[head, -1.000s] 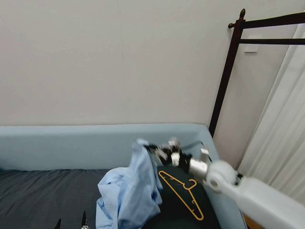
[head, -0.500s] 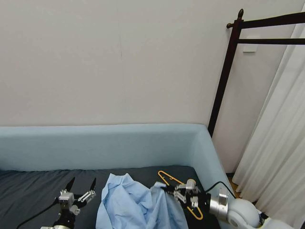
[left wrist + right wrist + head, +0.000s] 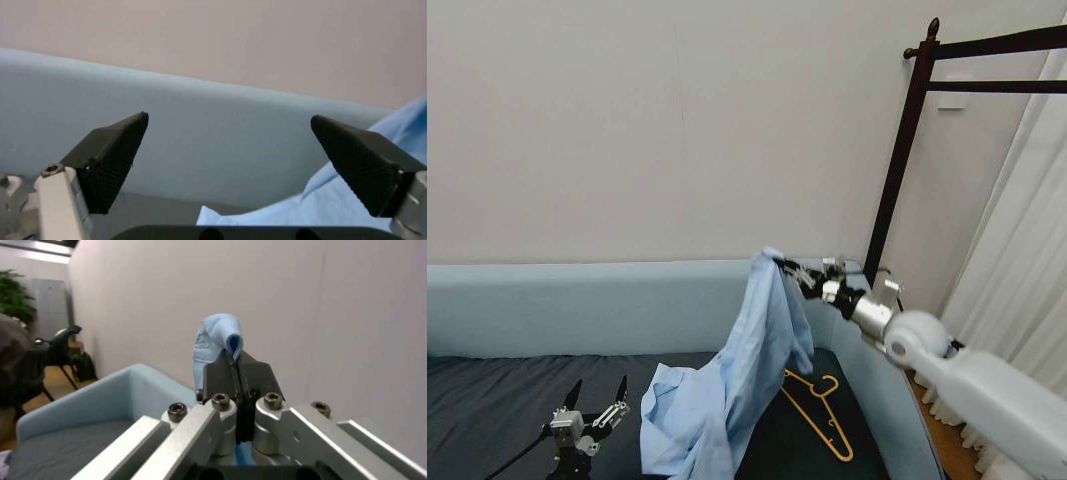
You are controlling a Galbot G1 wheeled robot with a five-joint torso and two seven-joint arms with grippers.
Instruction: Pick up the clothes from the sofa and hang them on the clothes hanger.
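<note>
Head view: right arm stretched over sofa (image 3: 577, 300) corner, right hand (image 3: 791, 269) pinching blue shirt (image 3: 745, 372) high; shirt tail drapes onto seat. Left hand (image 3: 598, 398) low over seat, wide open, empty.

You see a plain light-blue shirt (image 3: 757, 370), a pale blue sofa (image 3: 577, 300) with a dark navy seat (image 3: 487, 400), a yellow hanger (image 3: 825, 412), a dark brown rack (image 3: 893, 190), a white curtain (image 3: 1017, 300) and a cream wall (image 3: 627, 130).
</note>
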